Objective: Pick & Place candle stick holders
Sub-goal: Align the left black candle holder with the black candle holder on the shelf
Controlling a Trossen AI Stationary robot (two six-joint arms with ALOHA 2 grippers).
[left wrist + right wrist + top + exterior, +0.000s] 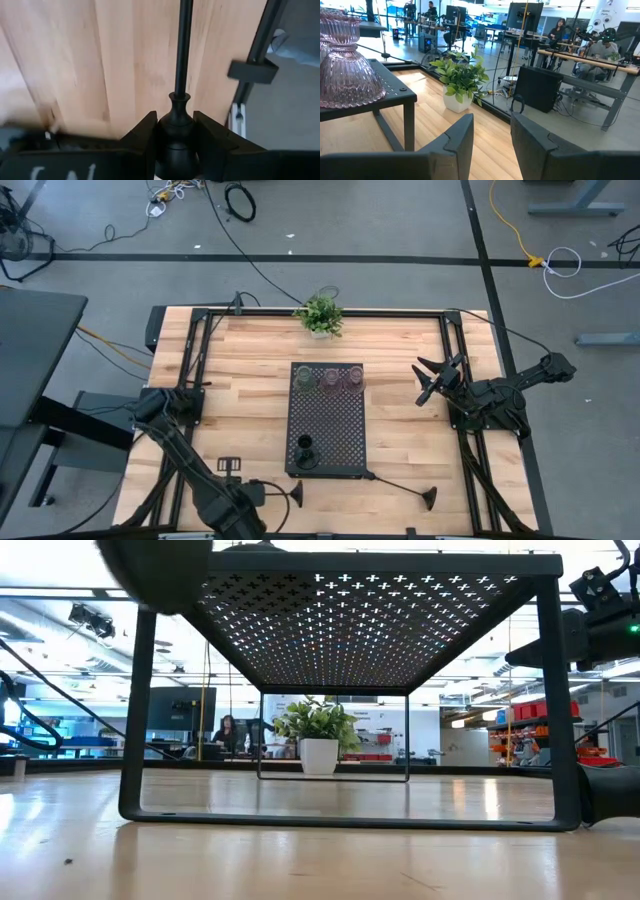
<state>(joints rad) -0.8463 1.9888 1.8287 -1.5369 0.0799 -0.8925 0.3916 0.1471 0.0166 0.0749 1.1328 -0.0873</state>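
Three glass cups, one olive (306, 379) and two pinkish (329, 379) (352, 379), stand at the far end of the black perforated tray (340, 435). A short black holder (305, 448) stands on the tray's near left part. A long-stemmed black holder (428, 498) lies on the table near the front edge, right of the tray. My left gripper (264, 494) is at the front edge, left of the tray, shut on the other long-stemmed holder (296, 494). My right gripper (428, 380) is open and empty, right of the tray. My left gripper pinches the holder's bulbous knob (178, 116) at one end of the stem between its two fingers (144, 137). The thin stem (182, 50) runs straight on ahead of the fingers, toward the table's right, with the round base (298, 494) at its far end.
A small potted plant (320, 314) stands at the table's far edge, behind the tray. The tray stands on legs (135, 720) with open space under it. Black frame rails (455, 360) run along the table's sides. People sit in the room beyond.
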